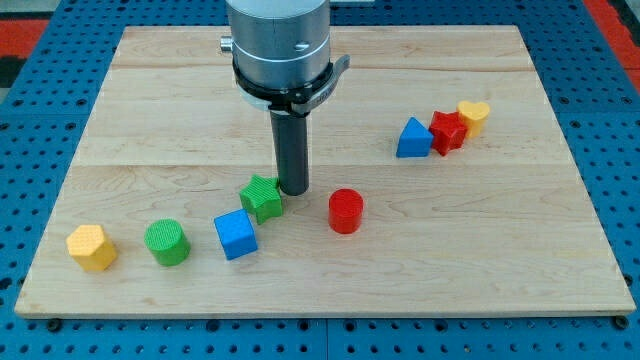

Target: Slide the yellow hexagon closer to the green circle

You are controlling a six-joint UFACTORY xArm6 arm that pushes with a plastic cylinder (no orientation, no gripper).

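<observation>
The yellow hexagon [92,247] lies at the board's lower left. The green circle [166,242] stands just to its right, a small gap between them. My tip [293,190] rests near the board's middle, touching or almost touching the right side of a green star [261,197]. The tip is far to the right of the yellow hexagon and the green circle.
A blue cube [236,234] sits below left of the green star. A red cylinder [345,211] stands right of my tip. At the upper right a blue triangle [412,139], a red star [447,131] and a yellow heart [473,116] cluster. The wooden board [400,270] lies on a blue pegboard.
</observation>
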